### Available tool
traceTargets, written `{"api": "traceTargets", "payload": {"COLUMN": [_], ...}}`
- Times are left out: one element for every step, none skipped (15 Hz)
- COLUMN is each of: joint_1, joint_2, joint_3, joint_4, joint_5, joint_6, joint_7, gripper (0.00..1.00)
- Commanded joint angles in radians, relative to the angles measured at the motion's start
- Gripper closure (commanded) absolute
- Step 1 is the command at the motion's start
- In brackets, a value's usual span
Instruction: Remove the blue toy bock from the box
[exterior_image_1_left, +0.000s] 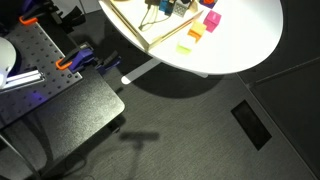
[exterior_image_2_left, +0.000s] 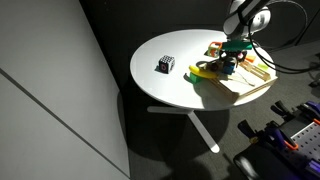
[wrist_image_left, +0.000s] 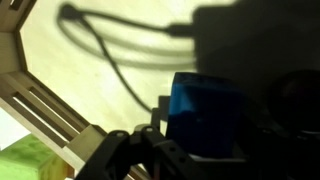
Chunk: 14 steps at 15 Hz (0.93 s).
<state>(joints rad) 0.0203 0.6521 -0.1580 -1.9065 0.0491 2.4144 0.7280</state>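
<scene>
In the wrist view a blue toy block (wrist_image_left: 205, 112) sits between my gripper's dark fingers (wrist_image_left: 200, 150), which are closed against its sides. Below it lie the pale floor and slatted wall of the wooden box (wrist_image_left: 50, 110). In an exterior view my gripper (exterior_image_2_left: 231, 63) hangs low over the wooden box (exterior_image_2_left: 250, 84) at the table's right side, with a bit of blue at its tips. In an exterior view the gripper (exterior_image_1_left: 166, 8) is at the top edge, over the box (exterior_image_1_left: 150, 30). I cannot tell whether the block touches the box floor.
The box stands on a round white table (exterior_image_2_left: 175, 90). Loose blocks lie beside the box: yellow (exterior_image_1_left: 195, 33), yellow-green (exterior_image_1_left: 185, 45), magenta (exterior_image_1_left: 212, 20) and red (exterior_image_1_left: 210, 3). A black-and-white cube (exterior_image_2_left: 166, 65) sits apart on the table. The floor around is dark.
</scene>
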Motion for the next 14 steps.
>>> {"api": "traceTargets", "payload": {"joint_1": [0.012, 0.012, 0.014, 0.014, 0.015, 0.017, 0.017, 0.016, 0.017, 0.017, 0.019, 0.022, 0.027, 0.032], "joint_2": [-0.035, -0.055, -0.068, -0.086, -0.103, -0.124, -0.141, -0.162, -0.182, -0.201, -0.216, -0.226, -0.237, -0.245], "joint_3": [-0.008, -0.01, -0.012, -0.013, -0.015, -0.016, -0.016, -0.013, -0.01, -0.006, -0.002, 0.003, 0.007, 0.014], "joint_4": [-0.04, -0.052, -0.061, -0.073, -0.083, -0.097, -0.107, -0.118, -0.128, -0.138, -0.144, -0.144, -0.146, -0.147], "joint_5": [0.015, 0.01, 0.007, 0.003, 0.0, -0.005, -0.007, -0.008, -0.009, -0.008, -0.007, -0.006, -0.008, -0.009], "joint_6": [0.014, 0.008, 0.009, 0.007, 0.006, 0.007, 0.006, 0.001, -0.002, 0.001, 0.0, -0.002, -0.003, -0.002], "joint_7": [0.004, -0.003, -0.003, -0.008, -0.01, -0.012, -0.014, -0.021, -0.023, -0.028, -0.029, -0.032, -0.034, -0.04], "gripper": [0.6, 0.66, 0.67, 0.68, 0.69, 0.69, 0.69, 0.69, 0.69, 0.69, 0.69, 0.69, 0.69, 0.69]}}
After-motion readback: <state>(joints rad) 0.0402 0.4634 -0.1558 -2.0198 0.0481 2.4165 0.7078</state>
